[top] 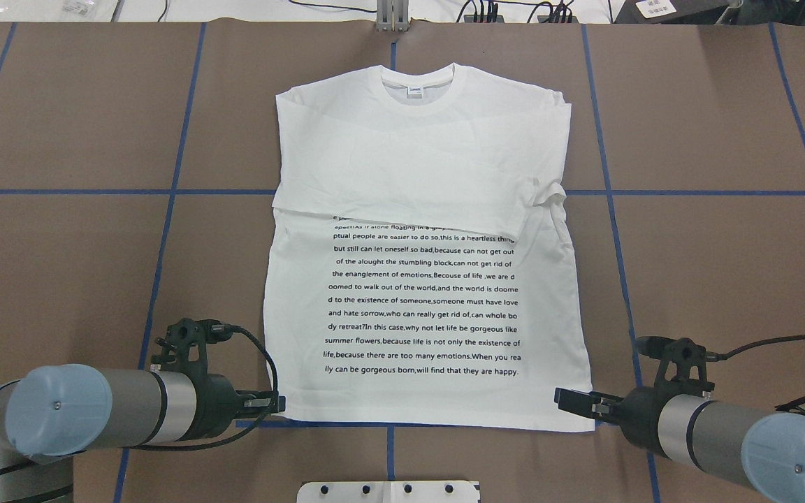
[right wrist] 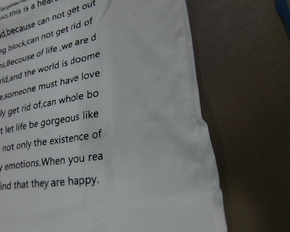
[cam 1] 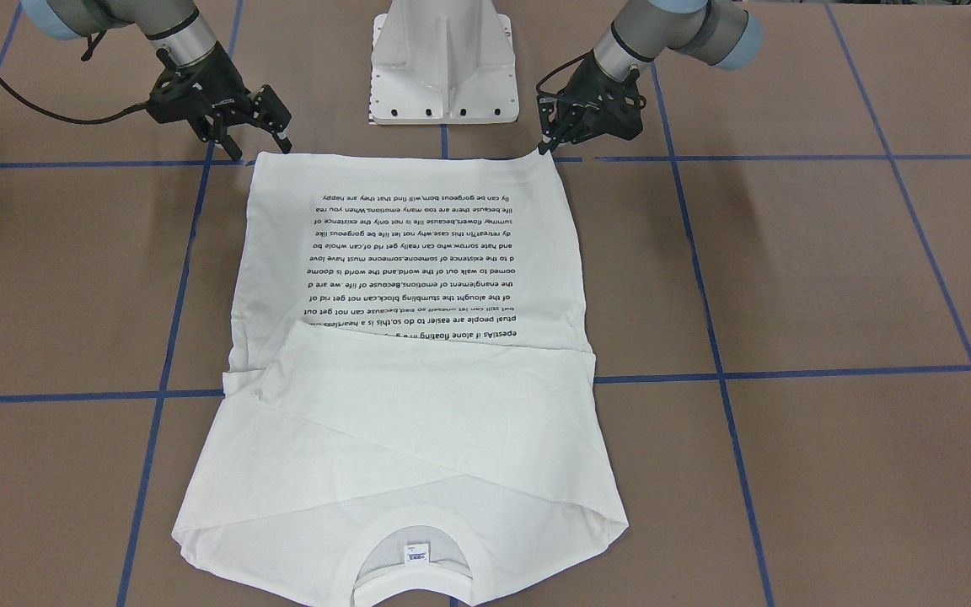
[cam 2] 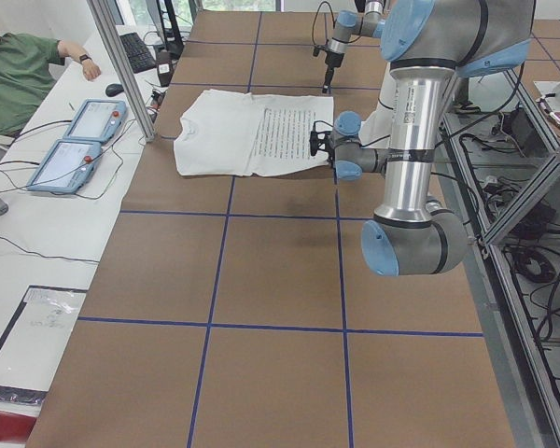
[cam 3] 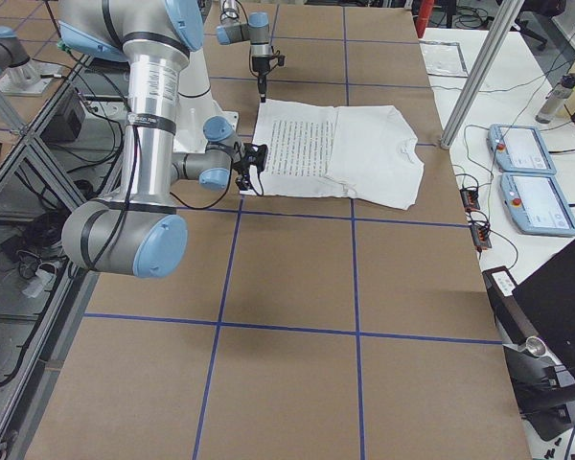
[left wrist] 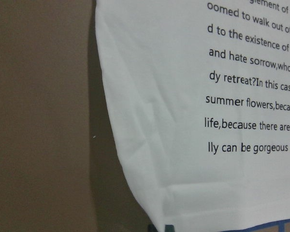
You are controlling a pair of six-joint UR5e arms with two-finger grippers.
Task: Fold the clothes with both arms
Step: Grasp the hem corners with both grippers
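White T-shirt [top: 430, 168] flat at table [top: 60, 279] centre, hem toward robot-side edge. Right gripper [cam 1: 260, 145] spread wide at one hem corner, gripping nothing; left gripper [cam 1: 547, 148] at the other, jaw gap indiscernible.

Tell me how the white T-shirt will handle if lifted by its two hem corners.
Probably floppy: the T-shirt lies flat with soft wrinkles, so its middle would likely sag between corners. Seemingly light: folded layers lie nearly flat. The folded-in sleeves may slip open when the hem rises.
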